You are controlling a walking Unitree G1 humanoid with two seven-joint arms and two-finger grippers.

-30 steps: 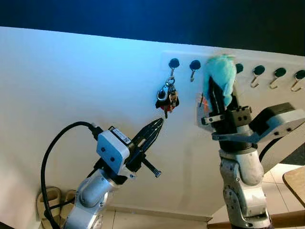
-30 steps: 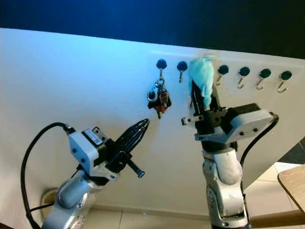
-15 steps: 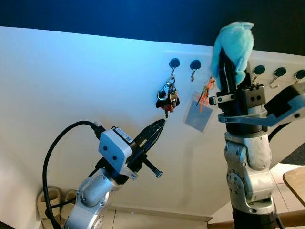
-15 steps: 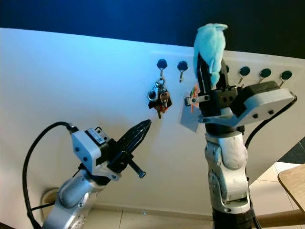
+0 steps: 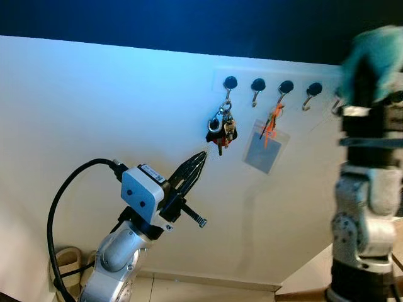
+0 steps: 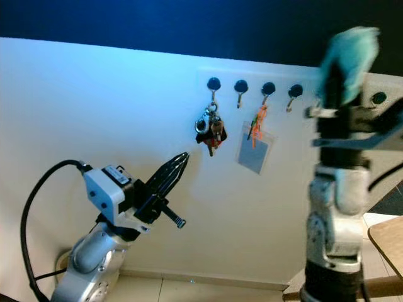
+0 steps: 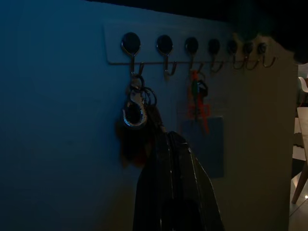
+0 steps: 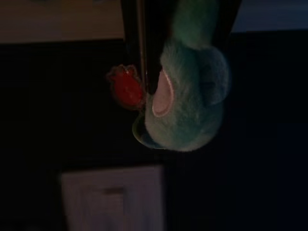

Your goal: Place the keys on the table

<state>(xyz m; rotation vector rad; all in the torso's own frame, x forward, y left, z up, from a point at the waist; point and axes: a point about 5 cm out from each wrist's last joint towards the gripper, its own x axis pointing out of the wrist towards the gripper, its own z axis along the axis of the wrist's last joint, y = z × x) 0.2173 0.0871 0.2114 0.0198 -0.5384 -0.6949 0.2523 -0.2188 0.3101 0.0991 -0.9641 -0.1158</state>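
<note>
The right gripper [image 6: 345,69] is closed on a teal plush toy [image 6: 350,53], which is held clamped between the black fingers [image 8: 144,53] with a small red tag [image 8: 126,87] beside them; against half a second ago, this arm is seen swung away to the robot's right, still in front of the right end of the hook rail [image 5: 283,85], so that a blue card pouch on an orange lanyard [image 5: 265,149] is now uncovered in full on the third hook. The left gripper [image 5: 194,168] is pressed shut on nothing, fingers together to a point, and is held just below and to the left of the keys [image 5: 220,129] — apart from them, not touching, and at about the same height as a half second ago. The keys are unmoved: the bunch hangs by its silver clasp [image 7: 134,108] from the leftmost hook [image 5: 230,83], against the white wall [image 5: 94,113]. The task's object is therefore judged not yet taken. The plush, not the keys, is what the right gripper carries; the keys' hook is now unobstructed for the left. The closed fingers would need to be opened before the bunch could be gripped and lifted off the hook. A wooden table edge [image 6: 385,242] is visible low at the right — well apart from the keys.
</note>
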